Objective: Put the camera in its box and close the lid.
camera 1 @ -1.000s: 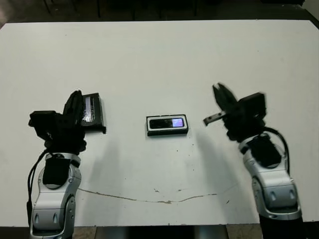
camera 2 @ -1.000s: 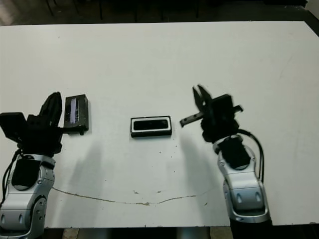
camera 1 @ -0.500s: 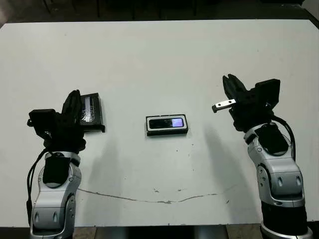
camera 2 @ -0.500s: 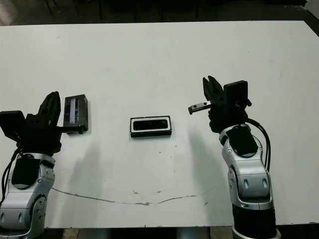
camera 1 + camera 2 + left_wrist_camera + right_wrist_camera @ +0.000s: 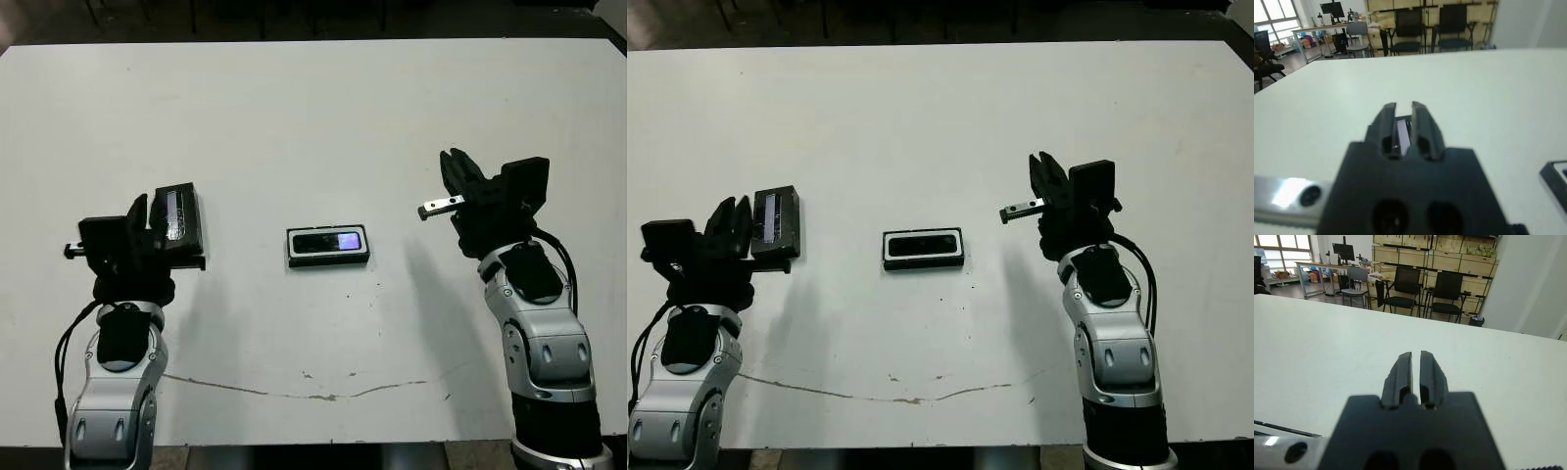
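Camera: I see the slim black rectangular camera (image 5: pixel 329 242), pale bluish patch on its face, lying inside the shallow black-rimmed, white-lined box (image 5: pixel 328 258).
Box: mid-table, between my two arms, touched by neither.
Lid: the flat black rectangular lid (image 5: pixel 178 225) with its glossy silvery strip lies flat on the white table (image 5: pixel 313 108), well left of the box.
Left gripper: my left gripper (image 5: pixel 1403 107) sits at the lid's near edge. The wrist view shows its black fingers (image 5: pixel 1421 122) slightly apart, the lid's strip visible through the gap. I cannot tell whether they touch the lid.
Right gripper: my right gripper (image 5: pixel 455 173) hangs above the table, well right of the box, fingers (image 5: pixel 1402 369) nearly together, nothing between them.
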